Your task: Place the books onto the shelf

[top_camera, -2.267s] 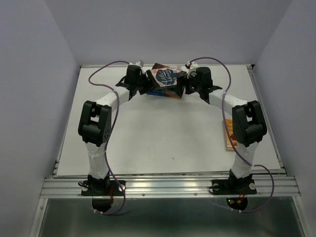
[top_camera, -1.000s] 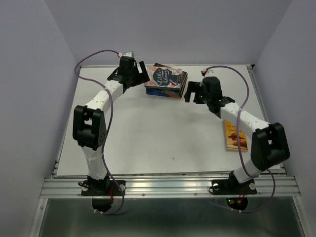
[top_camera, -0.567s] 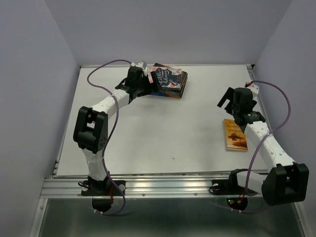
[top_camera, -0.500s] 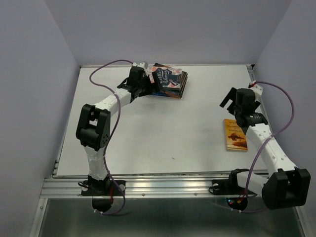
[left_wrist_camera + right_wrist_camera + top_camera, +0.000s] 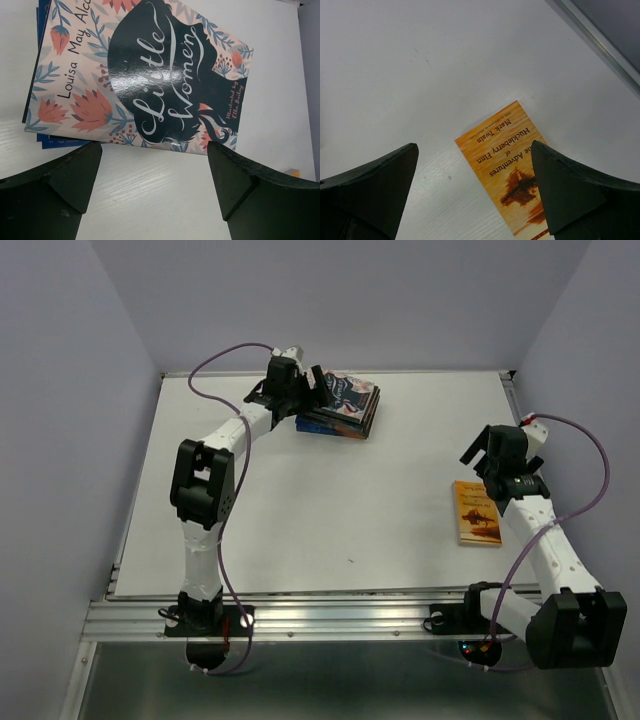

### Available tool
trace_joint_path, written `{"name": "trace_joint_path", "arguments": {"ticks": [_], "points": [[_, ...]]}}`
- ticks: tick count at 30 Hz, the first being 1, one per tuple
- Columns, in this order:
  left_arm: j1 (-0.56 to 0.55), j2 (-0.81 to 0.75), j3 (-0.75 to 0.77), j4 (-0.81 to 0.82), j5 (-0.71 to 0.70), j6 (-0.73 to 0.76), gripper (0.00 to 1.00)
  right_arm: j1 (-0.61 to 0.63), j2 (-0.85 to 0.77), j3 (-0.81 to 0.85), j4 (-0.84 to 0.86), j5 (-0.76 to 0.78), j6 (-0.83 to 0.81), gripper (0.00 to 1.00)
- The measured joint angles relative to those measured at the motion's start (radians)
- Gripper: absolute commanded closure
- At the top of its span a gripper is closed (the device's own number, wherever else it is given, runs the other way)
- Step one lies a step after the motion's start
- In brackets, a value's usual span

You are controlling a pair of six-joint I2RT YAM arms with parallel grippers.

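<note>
A stack of books lies flat at the table's far middle. Its top cover reads "Little Women", and a blue book shows beneath. My left gripper hangs open at the stack's left edge, and in the left wrist view the left gripper has only bare table between its fingers. A single orange book, "Huckleberry Finn", lies flat near the right edge. My right gripper hovers open above that book's far end, not touching it. The shelf is out of view.
The white table ends in a metal rail close to the right of the orange book. Purple-grey walls close in the left, back and right sides. Both arm bases stand on the near rail.
The right gripper has left the stack's side. The right arm swung toward the near side and to the right, over the orange book. The left gripper drew off, then returned to the stack's left edge.
</note>
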Motion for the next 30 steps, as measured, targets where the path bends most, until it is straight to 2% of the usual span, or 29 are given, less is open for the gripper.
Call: {"name": "trace_joint_path", "arguments": {"ticks": [6,16,23,27,30], "points": [[0.0,0.015,0.027,0.001,0.007,0.001,0.01,-0.101,0.07,-0.037,-0.002,-0.027,0.002,0.0],[-0.006,0.011,0.003,0.013,0.032,0.014,0.01,-0.361,0.179,-0.093,0.047,-0.23,0.01,0.0],[-0.078,-0.215,-0.297,0.034,0.029,0.019,0.01,-0.374,0.313,-0.177,0.112,-0.389,0.035,0.0],[-0.127,-0.346,-0.444,0.074,0.032,0.009,0.01,-0.378,0.27,-0.232,0.183,-0.498,0.047,0.0],[-0.15,-0.415,-0.537,0.095,0.041,-0.011,0.01,-0.337,0.141,-0.348,0.24,-0.639,0.1,0.0]]}}
